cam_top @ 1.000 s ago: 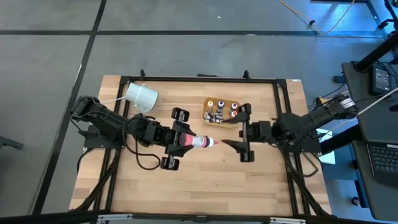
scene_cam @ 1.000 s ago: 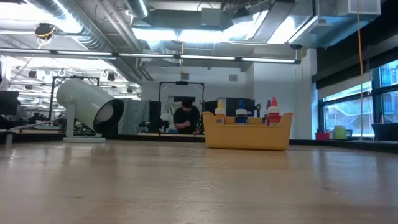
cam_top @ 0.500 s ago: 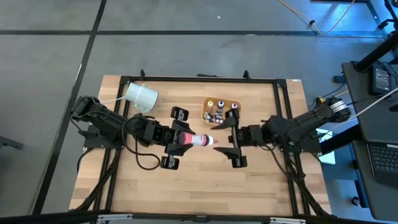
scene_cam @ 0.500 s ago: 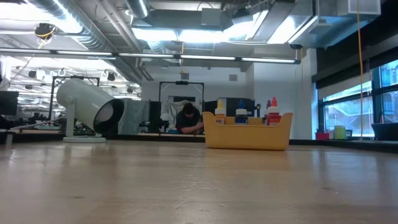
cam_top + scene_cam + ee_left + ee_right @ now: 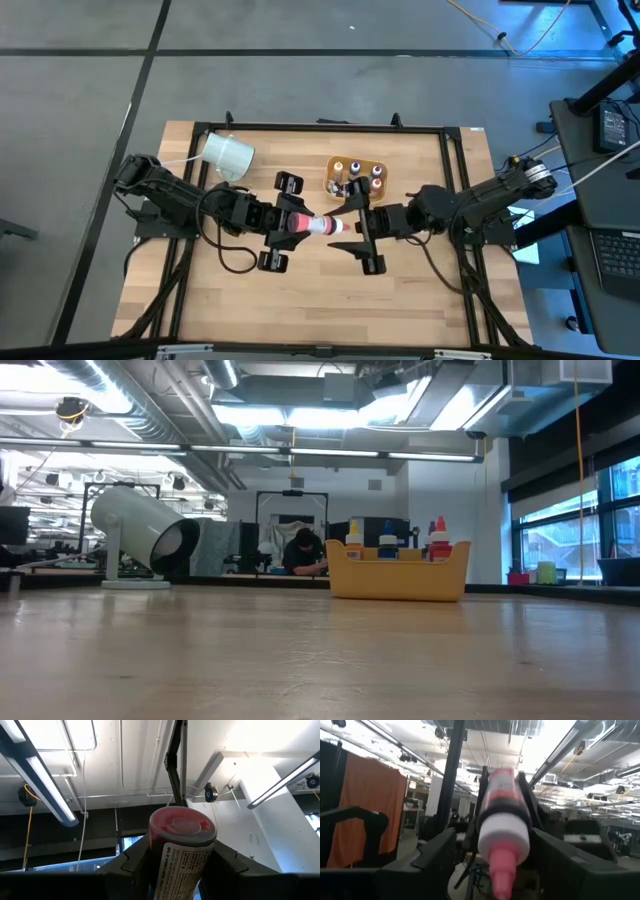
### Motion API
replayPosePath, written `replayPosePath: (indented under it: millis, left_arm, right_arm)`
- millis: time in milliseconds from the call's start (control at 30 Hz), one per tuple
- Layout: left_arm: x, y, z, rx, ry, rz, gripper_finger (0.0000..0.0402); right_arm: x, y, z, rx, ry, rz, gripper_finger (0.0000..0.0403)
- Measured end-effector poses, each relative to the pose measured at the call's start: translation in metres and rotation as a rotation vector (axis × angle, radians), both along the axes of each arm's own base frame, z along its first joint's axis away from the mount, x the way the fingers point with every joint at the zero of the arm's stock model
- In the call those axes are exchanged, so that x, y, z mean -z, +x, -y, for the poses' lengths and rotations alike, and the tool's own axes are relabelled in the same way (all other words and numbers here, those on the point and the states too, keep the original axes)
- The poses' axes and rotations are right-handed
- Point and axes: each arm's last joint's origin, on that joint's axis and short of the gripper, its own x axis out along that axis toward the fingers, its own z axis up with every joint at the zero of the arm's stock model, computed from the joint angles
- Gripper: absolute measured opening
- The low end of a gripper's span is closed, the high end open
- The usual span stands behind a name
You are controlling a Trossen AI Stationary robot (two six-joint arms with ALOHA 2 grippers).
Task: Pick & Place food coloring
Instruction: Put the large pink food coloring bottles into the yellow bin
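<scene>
Bottle of red food coloring is clamped in the left end effector above mid-table, lying sideways, pink nozzle aimed at the right end effector. That one sits right at the nozzle tip, fingers spread on either side, nothing gripped. Just behind it is the tan tray with more little bottles standing inside.

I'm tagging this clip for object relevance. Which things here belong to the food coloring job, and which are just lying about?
Part of the job:
- red food coloring bottle, held by the left pincer
- right pincer, open at the bottle's tip
- small bottles standing in the tan tray

Just lying about:
- large white cylinder on its side at the table's far left corner
- person in the room behind
</scene>
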Motion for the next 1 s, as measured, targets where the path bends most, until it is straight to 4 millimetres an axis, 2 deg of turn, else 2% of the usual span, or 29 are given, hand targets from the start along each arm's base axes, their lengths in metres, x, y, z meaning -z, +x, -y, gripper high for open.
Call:
replayPosePath:
  millis: [367, 733, 867, 1000]
  left_arm:
    - [-0.001, -0.001, 0.0, -0.007, 0.012, 0.008, 0.0141]
    - [-0.001, -0.001, 0.0, -0.006, -0.015, 0.001, 0.016]
    - [-0.001, -0.001, 0.002, -0.009, -0.068, -0.02, 0.0185]
    - [0.002, 0.002, 0.003, -0.066, -0.12, -0.091, 0.0217]
  right_arm:
    - [0.001, 0.002, 0.001, 0.022, 0.005, -0.007, 0.0124]
    - [0.002, 0.002, 0.001, 0.055, 0.018, -0.023, 0.0122]
    - [0.001, 0.001, 0.002, 0.059, 0.015, -0.027, 0.0122]
    - [-0.007, -0.008, 0.006, 0.095, 0.025, -0.041, 0.0122]
